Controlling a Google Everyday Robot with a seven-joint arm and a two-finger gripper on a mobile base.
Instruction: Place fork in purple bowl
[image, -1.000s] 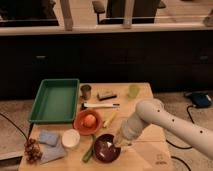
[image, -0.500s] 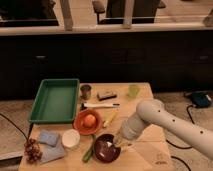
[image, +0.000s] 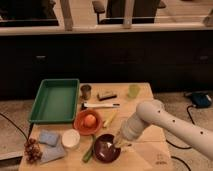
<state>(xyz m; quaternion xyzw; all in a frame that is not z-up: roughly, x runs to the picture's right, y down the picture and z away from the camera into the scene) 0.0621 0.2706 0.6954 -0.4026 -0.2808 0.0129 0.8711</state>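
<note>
Dark cabinets run behind a small wooden bench (image: 145, 92) crowded with kitchen bits, and the white arm reaches in from the right, bent down toward the front edge. Its claw (image: 119, 144) sits right at the right rim of the purple bowl (image: 106, 148), low over it. Whether the claw is open or closed, I can't tell from here. The fork (image: 111, 144) looks to be a thin silvery sliver at the tip of the claw, over the bowl's inside, though it's hard to make out; its long axis seems to slant down-left into the bowl. So the target lies directly under and just left of the claw. My guess is the drop is close. Just behind sit the orange bowl (image: 88, 121) and the white-handled utensil (image: 100, 105), untouched.
</note>
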